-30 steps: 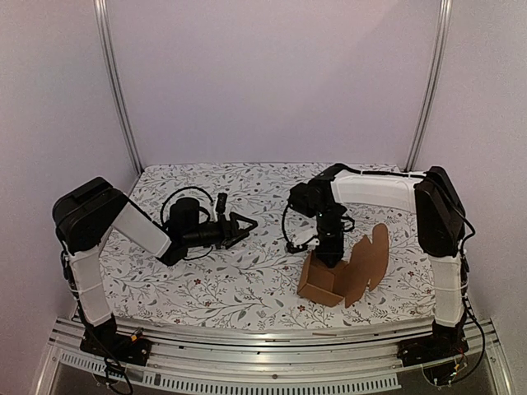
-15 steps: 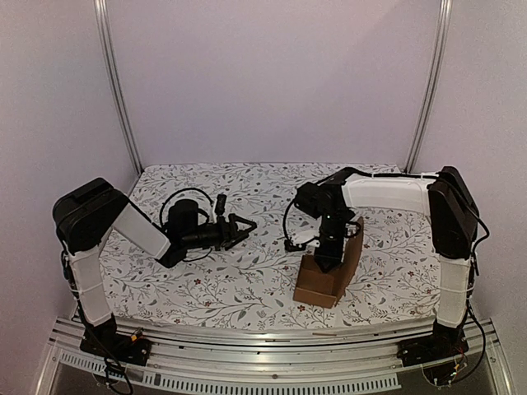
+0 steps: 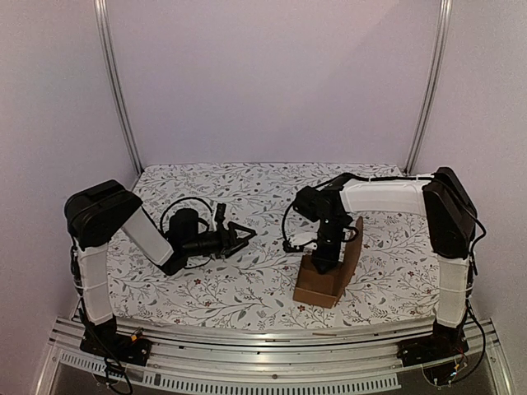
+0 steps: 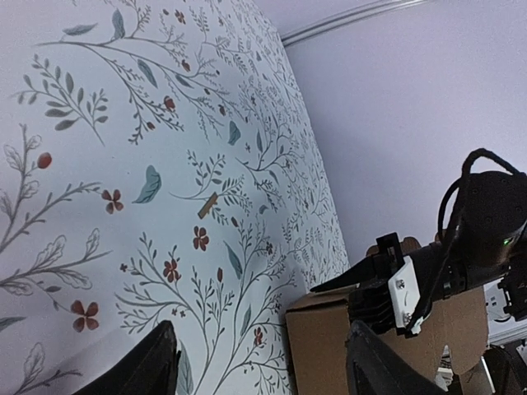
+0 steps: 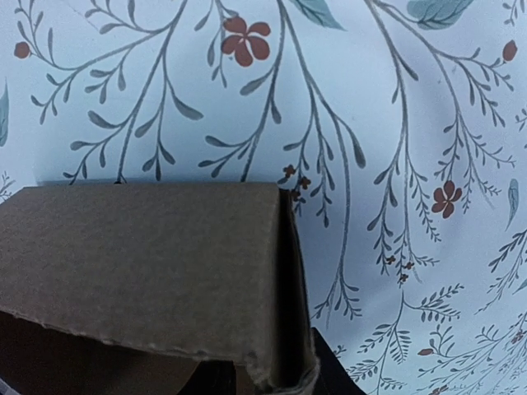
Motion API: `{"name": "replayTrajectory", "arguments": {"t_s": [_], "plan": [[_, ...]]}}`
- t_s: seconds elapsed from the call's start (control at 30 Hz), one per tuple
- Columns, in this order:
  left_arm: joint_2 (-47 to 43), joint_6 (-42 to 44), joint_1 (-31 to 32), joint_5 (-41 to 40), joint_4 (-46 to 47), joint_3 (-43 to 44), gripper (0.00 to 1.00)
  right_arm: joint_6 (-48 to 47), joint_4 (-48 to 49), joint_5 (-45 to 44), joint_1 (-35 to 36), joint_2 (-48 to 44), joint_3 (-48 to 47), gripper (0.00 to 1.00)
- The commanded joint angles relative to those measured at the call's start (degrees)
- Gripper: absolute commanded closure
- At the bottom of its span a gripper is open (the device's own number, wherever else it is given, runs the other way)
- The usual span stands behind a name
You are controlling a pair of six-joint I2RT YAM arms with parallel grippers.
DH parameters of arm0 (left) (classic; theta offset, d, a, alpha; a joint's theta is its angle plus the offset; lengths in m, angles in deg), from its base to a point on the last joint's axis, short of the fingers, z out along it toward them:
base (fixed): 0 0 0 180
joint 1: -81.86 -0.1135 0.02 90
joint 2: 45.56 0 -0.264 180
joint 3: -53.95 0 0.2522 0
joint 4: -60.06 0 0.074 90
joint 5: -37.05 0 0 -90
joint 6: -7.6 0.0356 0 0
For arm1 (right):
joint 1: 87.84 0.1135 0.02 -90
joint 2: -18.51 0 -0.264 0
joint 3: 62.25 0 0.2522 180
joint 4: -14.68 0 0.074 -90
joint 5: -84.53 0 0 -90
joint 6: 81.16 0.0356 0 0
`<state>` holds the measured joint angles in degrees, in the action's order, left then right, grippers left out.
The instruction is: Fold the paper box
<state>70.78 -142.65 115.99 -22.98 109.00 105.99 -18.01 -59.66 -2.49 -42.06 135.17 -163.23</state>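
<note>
The paper box (image 3: 317,284) is a brown cardboard cuboid with an open top, standing on the cloth at front right. Its tall flap (image 3: 356,247) stands upright on the right side. My right gripper (image 3: 324,262) points down into the box, and the right wrist view shows its jaws (image 5: 276,378) closed on the folded edge of a box wall (image 5: 140,263). My left gripper (image 3: 247,234) lies low over the cloth to the box's left, pointing at it, open and holding nothing. In the left wrist view the box (image 4: 325,346) shows beyond the open gripper (image 4: 263,366).
A floral tablecloth (image 3: 247,280) covers the table, with white walls behind and at both sides. A metal rail (image 3: 247,337) runs along the front edge. A tiny brown scrap (image 4: 207,205) lies on the cloth.
The box's wide flap, which lay spread out to the right, now stands upright beside the right gripper. The left arm's upper part has shifted right a little; its gripper stays open.
</note>
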Motion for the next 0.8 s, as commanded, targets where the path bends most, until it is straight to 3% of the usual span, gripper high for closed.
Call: {"name": "replayTrajectory", "arguments": {"t_s": [0.0,0.43,0.77], "plan": [[1.6,-0.6,0.2,1.1,3.5,-0.5,0.31,0.0,0.8,-2.1,0.8,1.4,1.6,0.73],[3.9,-1.7,0.1,1.3,6.8,-1.0,0.32,2.5,4.8,-2.7,1.3,2.4,3.0,0.81],[4.8,-1.4,0.5,0.2,6.9,-1.5,0.33,3.5,7.4,-6.9,1.5,0.3,4.8,0.99]]}}
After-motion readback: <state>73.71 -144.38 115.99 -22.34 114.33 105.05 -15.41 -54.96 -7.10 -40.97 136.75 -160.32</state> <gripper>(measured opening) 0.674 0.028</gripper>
